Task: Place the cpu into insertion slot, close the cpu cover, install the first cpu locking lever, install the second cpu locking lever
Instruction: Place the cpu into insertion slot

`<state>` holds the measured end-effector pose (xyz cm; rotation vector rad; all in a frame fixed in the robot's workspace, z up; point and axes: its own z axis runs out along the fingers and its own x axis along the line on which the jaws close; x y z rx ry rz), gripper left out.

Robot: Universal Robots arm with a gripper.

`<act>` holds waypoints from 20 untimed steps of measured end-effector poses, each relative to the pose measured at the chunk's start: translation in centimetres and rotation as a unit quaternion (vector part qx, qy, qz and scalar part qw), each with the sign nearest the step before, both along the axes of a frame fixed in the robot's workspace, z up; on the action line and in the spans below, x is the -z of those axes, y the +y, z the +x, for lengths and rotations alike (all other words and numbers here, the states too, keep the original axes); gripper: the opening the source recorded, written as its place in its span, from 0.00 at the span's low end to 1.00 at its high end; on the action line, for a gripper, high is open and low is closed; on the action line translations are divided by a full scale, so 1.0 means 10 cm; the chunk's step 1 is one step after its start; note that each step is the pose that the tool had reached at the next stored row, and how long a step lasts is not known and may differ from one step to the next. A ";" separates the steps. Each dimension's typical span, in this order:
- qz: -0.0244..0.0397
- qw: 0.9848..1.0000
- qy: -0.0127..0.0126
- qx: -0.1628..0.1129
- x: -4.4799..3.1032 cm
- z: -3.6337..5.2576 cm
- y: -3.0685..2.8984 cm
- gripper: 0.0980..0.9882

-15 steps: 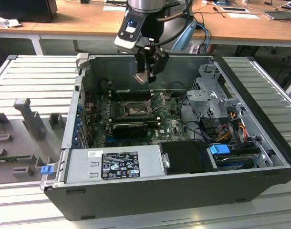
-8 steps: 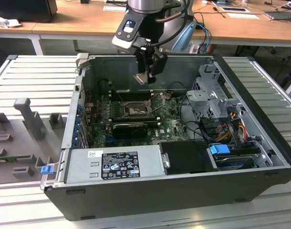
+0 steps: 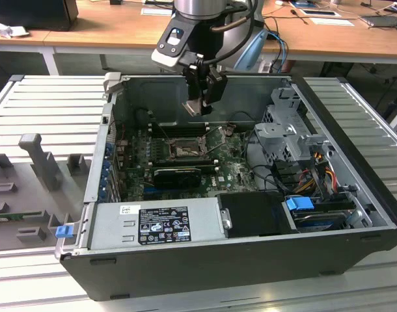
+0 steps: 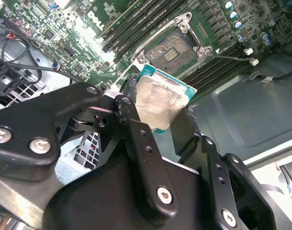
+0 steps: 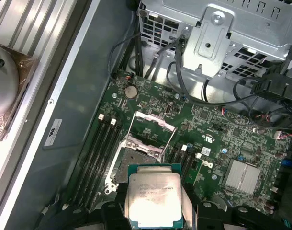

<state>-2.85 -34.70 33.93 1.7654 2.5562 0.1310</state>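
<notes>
Silver-tan cpu (image 5: 154, 194) is clamped tight in the gripper (image 3: 202, 104), which hangs inside the open computer case (image 3: 205, 260), toward its far wall. The chip is in the air above the insertion slot (image 4: 172, 50), not touching it, and the cpu cover (image 5: 151, 125) stands lifted open.

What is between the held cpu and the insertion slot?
Nothing: in the second wrist view the cpu hangs apart from the open insertion slot, the gap between them bare.
</notes>
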 end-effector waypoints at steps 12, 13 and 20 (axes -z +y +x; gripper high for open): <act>0.000 1.000 0.000 0.012 0.011 0.000 0.000 0.48; 0.000 1.000 0.000 0.014 0.013 0.000 0.000 0.48; 0.000 1.000 0.000 0.029 0.021 0.000 0.000 0.48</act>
